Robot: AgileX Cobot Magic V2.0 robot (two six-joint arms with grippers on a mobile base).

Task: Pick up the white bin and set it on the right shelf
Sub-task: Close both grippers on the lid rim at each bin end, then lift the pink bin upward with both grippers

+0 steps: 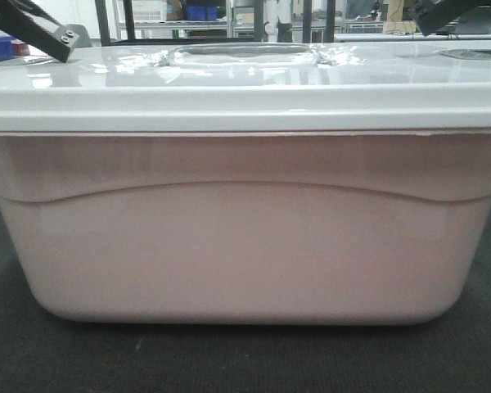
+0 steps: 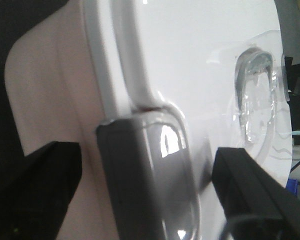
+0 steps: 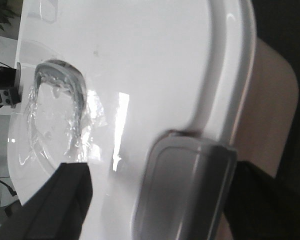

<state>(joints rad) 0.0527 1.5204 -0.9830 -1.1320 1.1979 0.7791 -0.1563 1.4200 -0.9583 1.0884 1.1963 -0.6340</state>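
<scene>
left wrist-mounted view: the left gripper [image 2: 147, 185] is spread wide, its black fingers [image 2: 40, 190] standing either side of a grey latch [image 2: 155, 175] at one end of the white bin [image 2: 190, 65], with gaps showing on both sides, so nothing is pinched; the recessed handle [image 2: 255, 95] lies further along the lid; right wrist-mounted view: the right gripper [image 3: 162, 192] is likewise parted, straddling the second latch [image 3: 190, 190] at the far end, apart from it; exterior front-facing view: only here does the tub's base show, resting flat on a dark mat [image 1: 245, 360] with the lid on, which neither wrist view can confirm; the wrist views alone show how the jaws stand; racks with blue bins [image 1: 200, 12] sit well behind, but i cannot tell which, if any, is the right shelf; judged from this, both arms are placed at the ends, while the grasp, the lift and the carry to the shelf are all left to do.
</scene>
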